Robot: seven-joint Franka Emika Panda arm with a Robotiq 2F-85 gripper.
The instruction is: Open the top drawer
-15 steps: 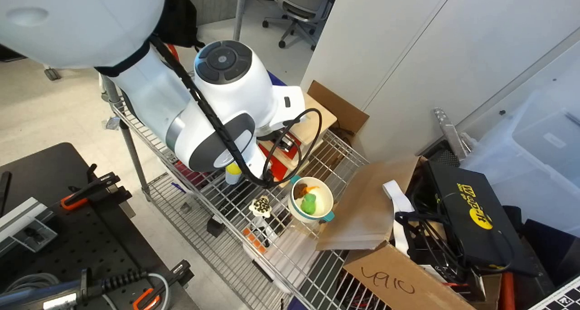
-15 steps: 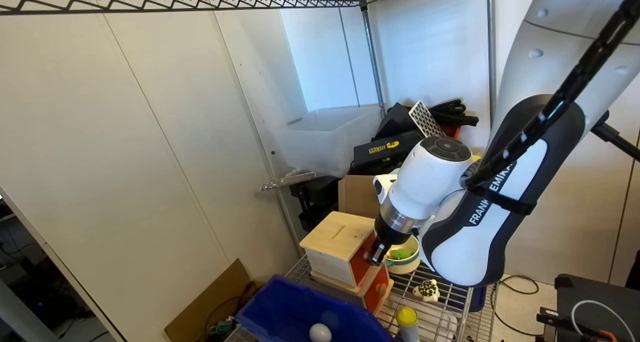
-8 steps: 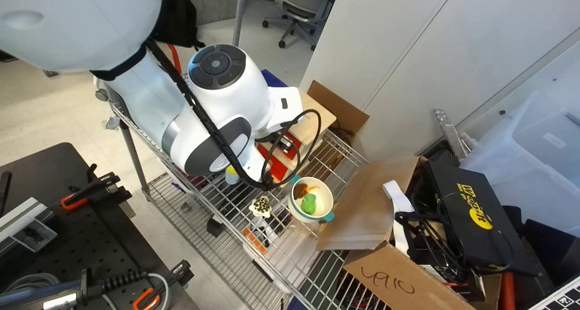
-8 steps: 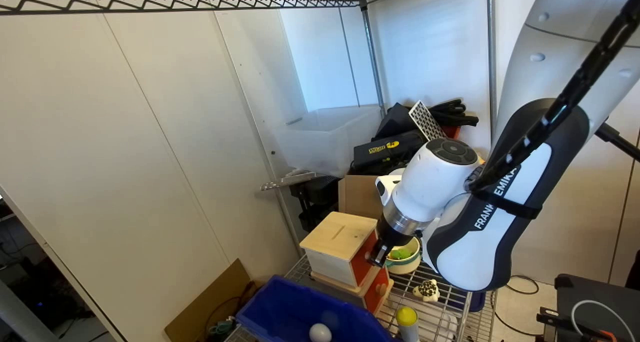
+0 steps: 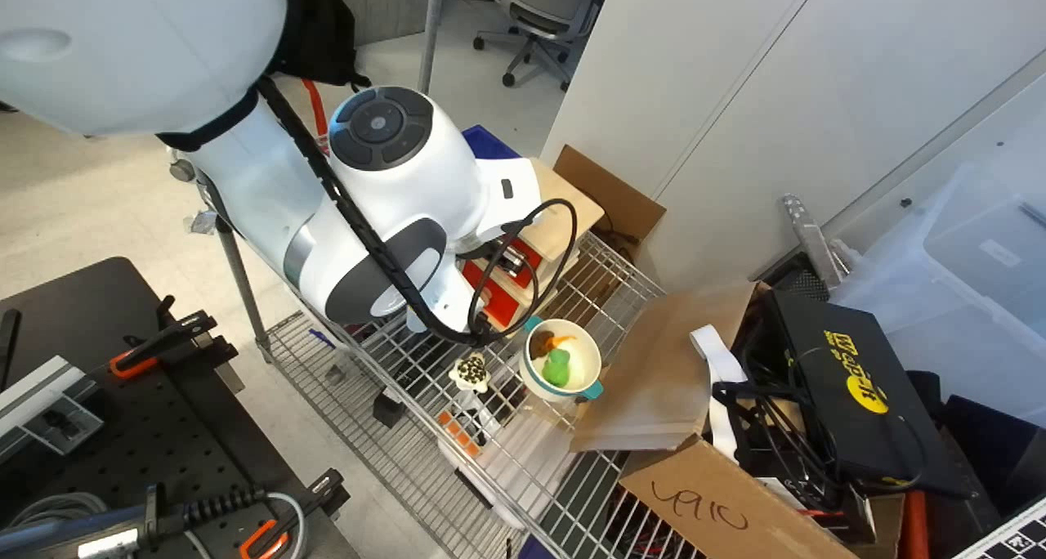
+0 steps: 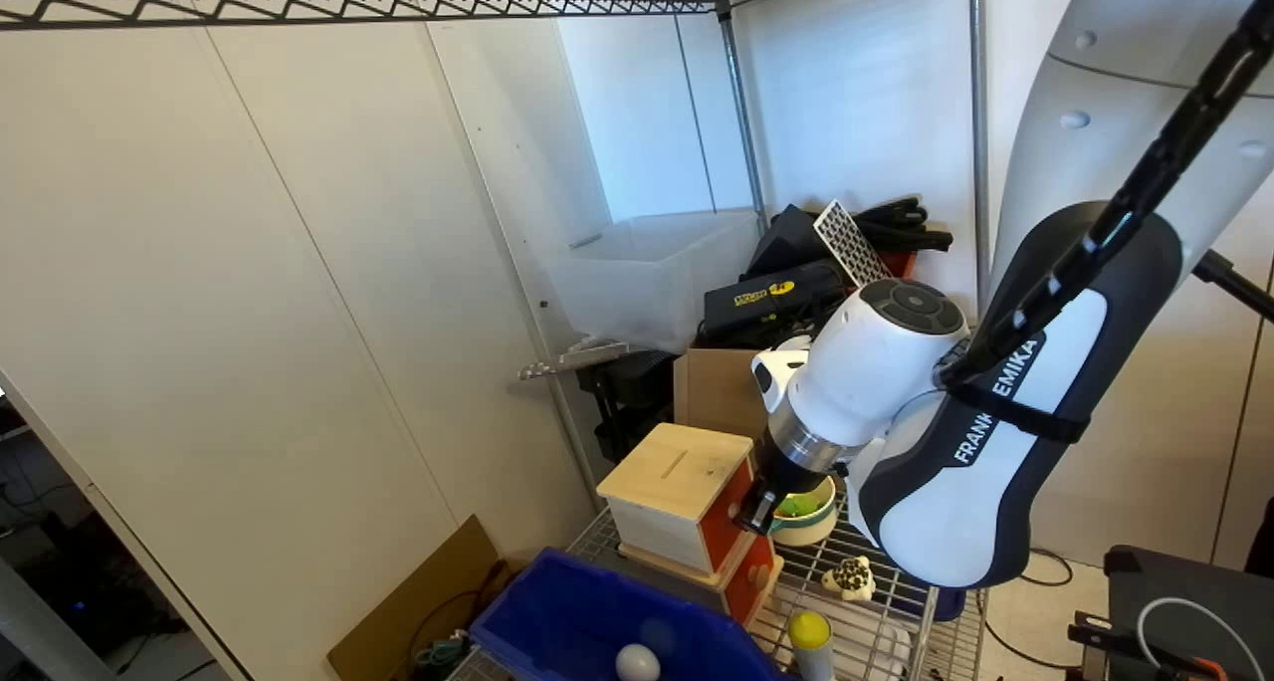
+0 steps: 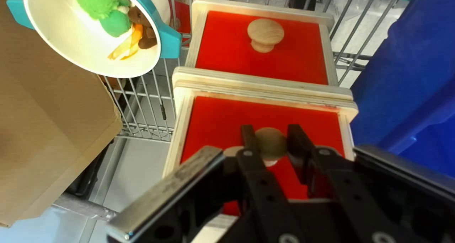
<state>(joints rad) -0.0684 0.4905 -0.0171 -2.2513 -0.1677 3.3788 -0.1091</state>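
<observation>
Wire shelf point(image 6: 796, 576) under the hand point(image 7: 272, 133); hand clenched on the wooden knob point(image 7: 270, 147) of the top drawer point(image 7: 213, 124), directly ahead of it. Lower drawer point(image 7: 227, 54) below the hand. Likely pull step: draw straight back, slow, level, no twist, firm squeeze; round knob might slip, or cabinet point(image 6: 672, 482) drag along.
</observation>
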